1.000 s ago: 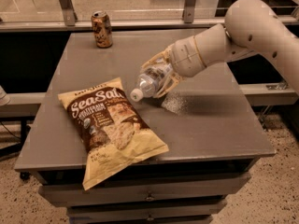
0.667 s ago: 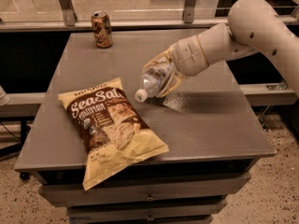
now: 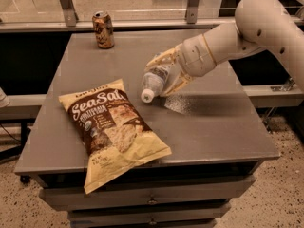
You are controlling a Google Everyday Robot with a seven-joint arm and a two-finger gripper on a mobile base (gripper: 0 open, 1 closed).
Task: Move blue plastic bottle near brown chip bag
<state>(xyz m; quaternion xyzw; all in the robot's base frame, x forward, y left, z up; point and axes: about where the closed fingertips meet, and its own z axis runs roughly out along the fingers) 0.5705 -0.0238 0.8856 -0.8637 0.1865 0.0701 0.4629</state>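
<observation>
Nearest me, the large crinkly cream-yellow and brown chip bag (image 3: 114, 127) lay flat at the front-left of the grey metal table (image 3: 228, 137). Just past its top-right corner was the small clear blue plastic bottle (image 3: 151, 83), tilted, with its white cap aimed down-left at the bag. The pale two-finger gripper (image 3: 161, 76) was opening around its body from the right — so the bag lay leftward and nearer. Farthest back stood a brown patterned drink can (image 3: 103, 30).
</observation>
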